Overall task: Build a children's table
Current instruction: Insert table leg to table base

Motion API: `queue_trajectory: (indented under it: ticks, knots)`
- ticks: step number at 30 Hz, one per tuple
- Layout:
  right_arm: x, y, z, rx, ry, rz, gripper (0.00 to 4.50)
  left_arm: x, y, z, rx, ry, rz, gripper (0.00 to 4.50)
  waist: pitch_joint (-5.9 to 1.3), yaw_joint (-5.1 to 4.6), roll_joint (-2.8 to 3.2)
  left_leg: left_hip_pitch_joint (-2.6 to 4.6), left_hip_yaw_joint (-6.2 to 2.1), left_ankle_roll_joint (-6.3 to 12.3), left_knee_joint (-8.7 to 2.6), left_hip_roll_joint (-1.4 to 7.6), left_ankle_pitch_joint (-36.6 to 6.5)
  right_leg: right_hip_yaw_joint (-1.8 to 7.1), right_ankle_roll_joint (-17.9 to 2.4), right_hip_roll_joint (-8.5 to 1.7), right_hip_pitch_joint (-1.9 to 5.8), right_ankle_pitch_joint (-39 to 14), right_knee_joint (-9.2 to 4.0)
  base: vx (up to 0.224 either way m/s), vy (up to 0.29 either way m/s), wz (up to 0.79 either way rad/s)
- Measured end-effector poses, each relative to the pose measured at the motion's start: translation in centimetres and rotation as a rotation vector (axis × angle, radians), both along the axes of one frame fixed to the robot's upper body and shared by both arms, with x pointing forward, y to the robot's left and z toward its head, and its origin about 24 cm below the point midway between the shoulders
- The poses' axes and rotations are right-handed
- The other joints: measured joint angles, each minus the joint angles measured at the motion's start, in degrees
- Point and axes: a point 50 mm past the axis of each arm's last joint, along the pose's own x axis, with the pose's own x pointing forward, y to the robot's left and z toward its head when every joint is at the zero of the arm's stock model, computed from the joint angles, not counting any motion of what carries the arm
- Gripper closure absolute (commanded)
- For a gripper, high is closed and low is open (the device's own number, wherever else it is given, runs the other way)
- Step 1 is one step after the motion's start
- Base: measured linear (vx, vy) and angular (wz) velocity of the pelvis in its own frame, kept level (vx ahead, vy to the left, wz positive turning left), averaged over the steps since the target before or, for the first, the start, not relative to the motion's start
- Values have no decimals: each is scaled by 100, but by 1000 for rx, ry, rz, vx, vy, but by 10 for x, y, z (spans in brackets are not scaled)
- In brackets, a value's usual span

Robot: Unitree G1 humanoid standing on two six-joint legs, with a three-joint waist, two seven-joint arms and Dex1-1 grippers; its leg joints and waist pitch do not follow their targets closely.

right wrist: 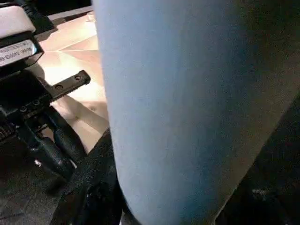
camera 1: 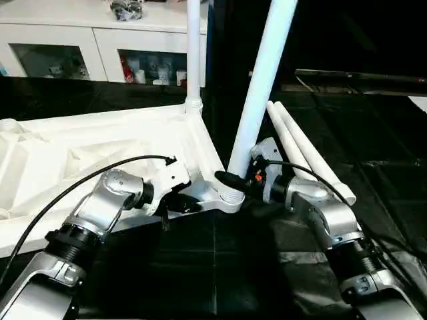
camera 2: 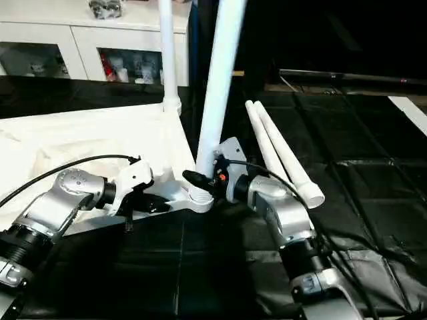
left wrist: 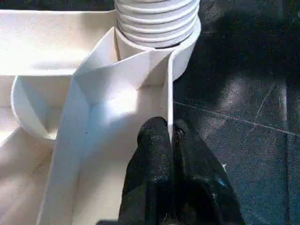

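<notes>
From the left eye we see the tabletop point(camera 1: 80, 153) lying upside down on a black floor point(camera 1: 220, 267), ribs upward, its near corner between our two forearms. One leg point(camera 1: 193, 53) stands upright in the far corner socket, and a second leg point(camera 1: 263, 87) rises, leaning slightly, from the near corner socket point(camera 1: 230, 197). Two spare legs point(camera 1: 303, 153) lie side by side on the floor just to our right of that corner, touching each other. Our left tool point(camera 1: 179, 203) sits at the tabletop's near edge beside the socket; our right tool point(camera 1: 233, 181) reaches to the base of the leaning leg. A white cabinet point(camera 1: 93, 47) with glass doors stands behind. The right eye gives the same layout, with a right-tool finger point(camera 2: 197, 180) pressed against the leg just above the socket. In the left wrist view our two fingers point(left wrist: 152, 159) are closed onto a thin upright rib of the tabletop point(left wrist: 167, 93), one on each side of it, with the ribbed corner socket just ahead. In the right wrist view the leg point(right wrist: 187, 103) is very close, a black finger point(right wrist: 91, 183) lies against its side, and the left tool point(right wrist: 42, 140) shows beyond; we take the right tool as clamped on that leg.
</notes>
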Motion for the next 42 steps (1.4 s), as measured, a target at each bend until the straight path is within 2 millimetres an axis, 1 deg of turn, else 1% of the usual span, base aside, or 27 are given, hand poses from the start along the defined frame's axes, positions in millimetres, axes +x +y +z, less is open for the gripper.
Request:
queue_trajectory:
  ticks: [7, 12, 19, 21, 25, 27, 32, 33, 35, 40, 42]
  knots:
    - [1, -1, -2, 20, 10, 2, 257, 1, 0, 0, -1, 7, -1, 450, -3, 2, -7, 0, 1, -1, 0, 2, 1, -1, 0, 0, 0, 0, 1, 0, 0, 0]
    - [3, -3, -6, 98, 59, -32, 257, 1, 0, 0, 1, 7, 0, 450, -7, -2, -15, 2, 10, -2, 0, 9, 1, -2, -1, 0, 1, 1, 2, 0, 0, 0]
    - [-3, -16, -17, 236, 113, -114, 257, 3, -4, 0, -13, 9, 0, 450, -5, 73, -12, -3, 17, -2, 0, 17, 1, -7, -3, 0, -1, -1, 0, 0, 0, 0]
    - [-6, -17, -21, 271, 105, -138, 257, 3, -5, 0, -15, 14, 3, 450, -5, 103, -7, -1, 18, -2, 0, 18, 1, -8, -3, 0, 0, -1, 0, 0, 0, 0]
    - [-15, -17, -30, 322, 77, -187, 257, 4, -6, -2, -19, 19, 9, 450, -5, 115, 13, 3, 18, -3, -1, 21, 0, -9, -3, 0, 3, -1, 0, 0, 0, 0]
    - [-20, -18, -34, 335, 48, -211, 257, 4, -6, -3, -22, 24, 11, 450, -3, 118, 53, 3, 18, -3, -1, 20, 0, -9, -3, 0, 5, -1, -2, 0, 0, 0]
    - [-27, -19, -35, 311, -28, -222, 257, 5, -9, -3, -31, 26, 7, 450, 8, 164, 118, 0, 18, -3, -6, 21, 0, -12, -4, 0, 4, -2, -4, 0, 0, 0]
    - [-29, -19, -34, 275, -71, -211, 257, 6, -10, -4, -33, 27, 6, 450, 6, 177, 138, 0, 18, -3, -5, 20, 0, -11, -3, -1, 4, -2, -7, 0, 0, 0]
    - [-31, -19, -32, 207, -127, -180, 257, 6, -11, -4, -37, 26, 3, 450, 7, 194, 156, 0, 19, -3, -6, 19, 0, -11, -3, -2, 5, -2, -7, 0, 0, 0]
    - [-32, -20, -29, 95, -194, -95, 257, 6, -13, -5, -41, 22, -5, 450, 5, 258, 155, 2, 20, -3, -8, 21, 0, -12, -1, -1, 7, -4, -7, 0, 0, 0]
    - [-30, -19, -28, 80, -198, -73, 257, 6, -13, -5, -39, 21, -6, 450, 2, 263, 148, 3, 20, -3, -10, 23, 0, -11, -1, -1, 6, -4, -7, 0, 0, 0]
